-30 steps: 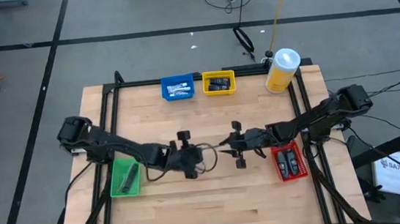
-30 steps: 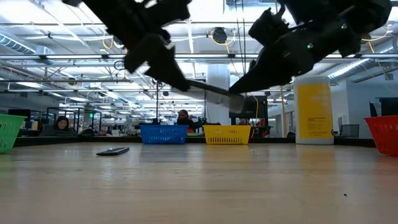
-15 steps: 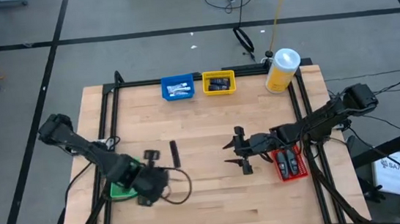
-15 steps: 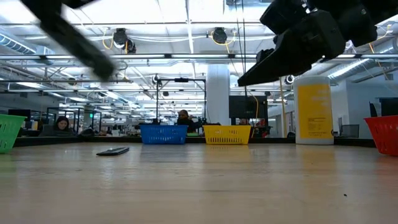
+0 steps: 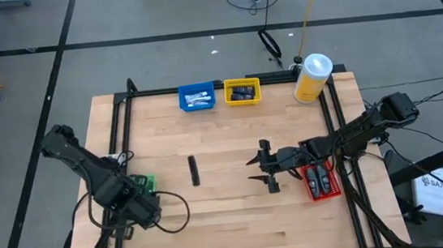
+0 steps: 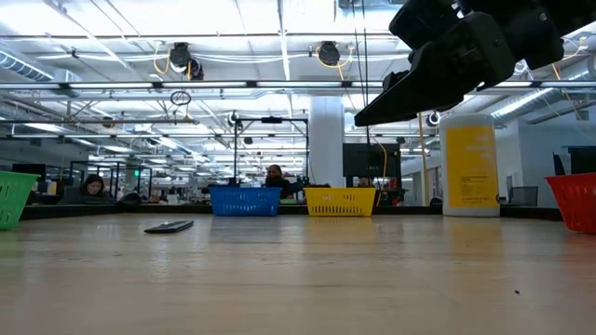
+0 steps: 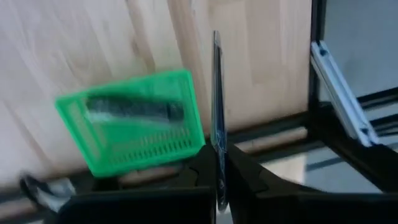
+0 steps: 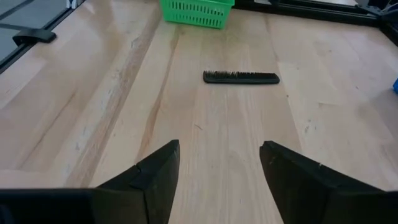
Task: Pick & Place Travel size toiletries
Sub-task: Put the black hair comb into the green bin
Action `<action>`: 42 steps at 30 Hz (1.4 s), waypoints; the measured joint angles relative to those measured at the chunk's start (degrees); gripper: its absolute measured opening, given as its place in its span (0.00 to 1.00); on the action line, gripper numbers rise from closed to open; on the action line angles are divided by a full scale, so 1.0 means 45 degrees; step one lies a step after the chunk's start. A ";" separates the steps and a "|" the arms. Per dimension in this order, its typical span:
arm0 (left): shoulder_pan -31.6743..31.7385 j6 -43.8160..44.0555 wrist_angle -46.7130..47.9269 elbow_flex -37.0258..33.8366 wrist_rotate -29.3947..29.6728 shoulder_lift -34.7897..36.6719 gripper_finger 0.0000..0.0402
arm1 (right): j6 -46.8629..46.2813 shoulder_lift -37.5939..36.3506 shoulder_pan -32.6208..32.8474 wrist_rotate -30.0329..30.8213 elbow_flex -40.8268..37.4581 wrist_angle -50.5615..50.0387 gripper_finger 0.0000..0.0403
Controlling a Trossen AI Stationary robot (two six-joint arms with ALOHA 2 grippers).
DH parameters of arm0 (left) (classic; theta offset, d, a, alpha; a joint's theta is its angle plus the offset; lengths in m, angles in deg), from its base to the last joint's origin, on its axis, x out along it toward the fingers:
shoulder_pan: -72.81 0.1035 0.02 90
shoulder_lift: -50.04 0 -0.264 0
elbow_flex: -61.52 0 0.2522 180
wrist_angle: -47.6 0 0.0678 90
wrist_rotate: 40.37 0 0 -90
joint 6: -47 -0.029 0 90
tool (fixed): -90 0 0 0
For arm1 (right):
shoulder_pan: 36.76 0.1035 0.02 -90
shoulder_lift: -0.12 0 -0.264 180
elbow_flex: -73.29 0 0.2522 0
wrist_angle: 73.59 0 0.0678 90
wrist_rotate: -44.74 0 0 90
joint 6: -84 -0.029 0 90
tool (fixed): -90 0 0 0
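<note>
From above, my left gripper [image 5: 142,215] hangs high at the table's left edge, over the near end of the green bin [image 5: 145,183], and my body hides most of that bin. My right gripper [image 5: 263,167] hangs mid-table with its fingers spread, just beside the red bin [image 5: 320,179], which holds dark toiletries. A black comb [image 5: 194,170] lies alone on open wood between my two arms, with clear board all round it. The blue bin [image 5: 197,97] and yellow bin [image 5: 242,92] stand at the far edge, the yellow canister [image 5: 312,78] at the far right corner. At table height only my right arm shows, up high; the comb [image 6: 169,225] lies flat at left, and the green and red bins are cut off at the sides. My left wrist shows my fingers closed on a thin flat sachet [image 7: 216,143] held edge-on, above the green bin [image 7: 134,124] with a dark blurred tube [image 7: 134,110] inside. My right wrist shows my fingers [image 8: 149,177] apart, holding nothing, with the comb [image 8: 241,77] ahead.
</note>
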 joint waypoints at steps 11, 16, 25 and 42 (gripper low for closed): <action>0.0199 -0.3570 -0.0031 -0.3008 0.0750 -0.0020 0.03 | 0.0102 0.0000 -0.0005 0.0000 0.0000 0.0321 0.53; 0.0712 -0.4478 -0.0025 -0.3520 0.1007 -0.0020 0.01 | 0.0162 0.0000 -0.0010 0.0000 -0.0003 0.0501 0.54; 0.0992 -0.5824 -0.0047 -0.3524 0.1022 -0.0020 0.04 | -0.0031 0.0000 -0.0010 -0.0005 -0.0028 0.0386 0.53; 0.0632 -0.9252 -0.0044 -0.4623 0.0604 -0.0025 0.02 | -0.0379 0.0000 -0.0015 -0.0342 -0.1501 0.2898 0.53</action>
